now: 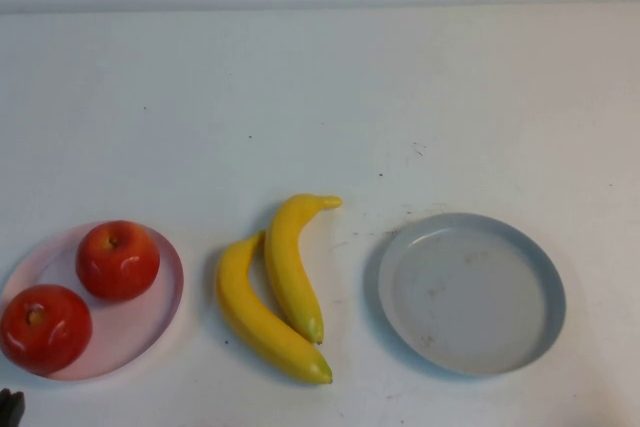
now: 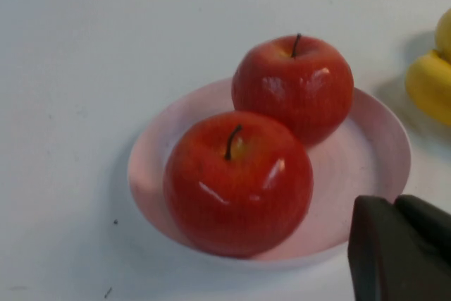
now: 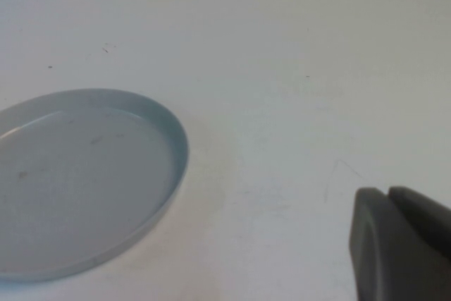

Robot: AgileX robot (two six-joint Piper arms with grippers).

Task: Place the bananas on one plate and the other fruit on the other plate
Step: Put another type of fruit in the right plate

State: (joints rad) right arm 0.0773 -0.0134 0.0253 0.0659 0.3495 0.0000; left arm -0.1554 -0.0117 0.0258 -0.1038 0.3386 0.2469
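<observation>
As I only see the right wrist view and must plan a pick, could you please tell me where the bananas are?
Observer: The bananas lie side by side on the table, between the grey plate and the pink plate.
Operator: Thanks; what is on the pink plate?
Observer: Both apples.
Operator: And the claws?
Observer: The left claw is shut at the pink plate's near edge; the right claw, shut, is beside the grey plate.
</observation>
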